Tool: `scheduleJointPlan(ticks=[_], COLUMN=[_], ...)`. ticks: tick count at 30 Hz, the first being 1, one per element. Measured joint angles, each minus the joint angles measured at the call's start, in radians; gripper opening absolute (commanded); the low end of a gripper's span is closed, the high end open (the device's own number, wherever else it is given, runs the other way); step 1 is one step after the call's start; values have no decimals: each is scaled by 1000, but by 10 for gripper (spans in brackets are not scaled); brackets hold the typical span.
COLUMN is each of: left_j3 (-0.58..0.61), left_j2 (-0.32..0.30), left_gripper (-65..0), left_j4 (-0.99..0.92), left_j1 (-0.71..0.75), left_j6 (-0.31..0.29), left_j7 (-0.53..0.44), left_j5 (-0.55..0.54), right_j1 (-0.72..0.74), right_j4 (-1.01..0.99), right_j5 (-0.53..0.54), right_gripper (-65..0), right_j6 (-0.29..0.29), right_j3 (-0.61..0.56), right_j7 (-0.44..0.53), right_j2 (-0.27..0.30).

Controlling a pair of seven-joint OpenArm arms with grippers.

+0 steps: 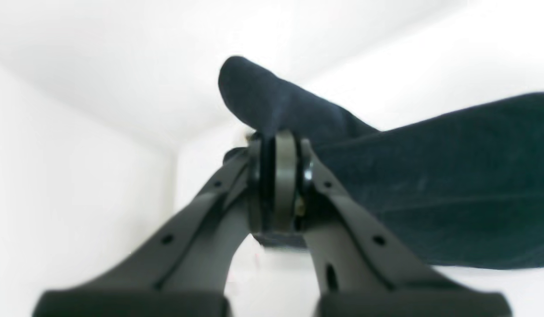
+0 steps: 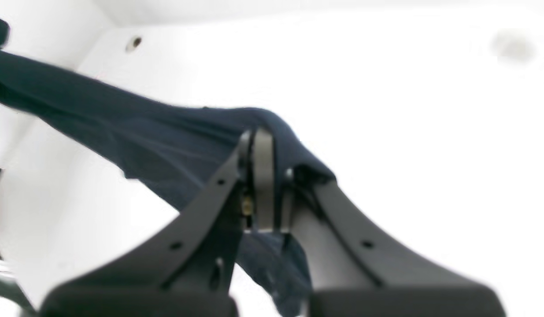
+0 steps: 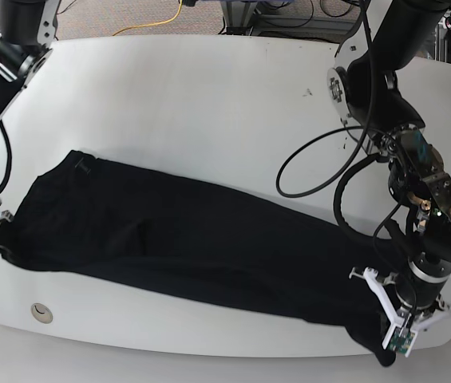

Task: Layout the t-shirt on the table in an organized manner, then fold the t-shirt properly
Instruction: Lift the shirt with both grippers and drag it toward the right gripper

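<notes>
The black t-shirt (image 3: 185,239) is held up in the air, stretched in a long band over the front of the white table (image 3: 209,88), pulled between both grippers. At the table's front right corner, my left gripper (image 3: 378,337) is shut on one end of it. The left wrist view shows the fingers (image 1: 280,176) pinched together on the dark fabric (image 1: 452,176), which runs off to the right. At the left edge, my right gripper (image 3: 3,231) is shut on the other end. In the right wrist view its closed gripper (image 2: 263,176) holds cloth (image 2: 144,136) that stretches away to the upper left.
A round grommet hole (image 3: 42,312) sits near the front left corner, also visible as the grommet hole (image 2: 134,42) from the right wrist. Black cables (image 3: 313,167) loop from the arm on the right over the table. Beyond the far edge are floor cables and equipment.
</notes>
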Motion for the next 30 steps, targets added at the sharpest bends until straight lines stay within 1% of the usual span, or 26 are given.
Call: scheduleJointPlan(ticks=[1, 3, 8, 9, 10, 11, 12, 13, 14, 16, 19, 21, 24, 26, 28, 30], left_j3=[10, 34, 68, 70, 69, 69, 72, 73, 82, 88, 87, 81, 58, 40, 18, -2], left_j2=[3, 4, 4, 4, 4, 4, 3, 3, 3, 0, -5, -18, -37, -40, -38, -40], left_gripper=[-647, -646, -644, -643, -643, -643, -643, -643, -643, -643, -644, -644, -644, -644, -644, -644], left_j4=[0, 0, -2, -3, -5, -8, -8, -15, -26, -50, -84, -93, -93, -93, -85, -70], left_j1=[-23, -68, -204, -233, -292, -323, -381, -429, -471, -555, -625, -638, -616, -583, -537, -459], left_j6=[0, 0, 0, -3, -3, 0, -2, 1, 2, 3, 4, 4, 3, 4, 4, 3], left_j7=[0, -1, 12, 16, 17, 13, 11, 10, 8, 1, 16, 48, 73, 82, 98, 119], left_j5=[1, 2, 5, 3, 1, 0, -1, -1, 3, 3, -1, -2, -29, -34, -32, -25], right_j1=[39, 113, 323, 375, 440, 500, 572, 620, 699, 802, 925, 964, 962, 936, 888, 816], right_j4=[-21, -68, -179, -203, -233, -259, -273, -294, -309, -326, -335, -333, -335, -341, -341, -343], right_j5=[-1, -4, -14, -18, -29, -50, -58, -53, -48, -35, -11, 3, 13, 17, 39, 106], right_gripper=[-650, -650, -650, -650, -650, -650, -650, -650, -650, -650, -650, -650, -650, -650, -650, -650], right_j6=[0, 0, -1, 0, 1, -8, -4, 1, -5, -1, 2, 3, 3, 2, 2, 2], right_j3=[-26, -70, -169, -200, -240, -275, -314, -346, -401, -462, -520, -547, -549, -550, -550, -558], right_j7=[3, 3, 4, -5, -8, -11, -17, -1, -7, 7, 29, 28, 13, -31, -35, -41], right_j2=[22, 46, 83, 92, 104, 122, 124, 138, 147, 171, 203, 233, 269, 280, 291, 304])
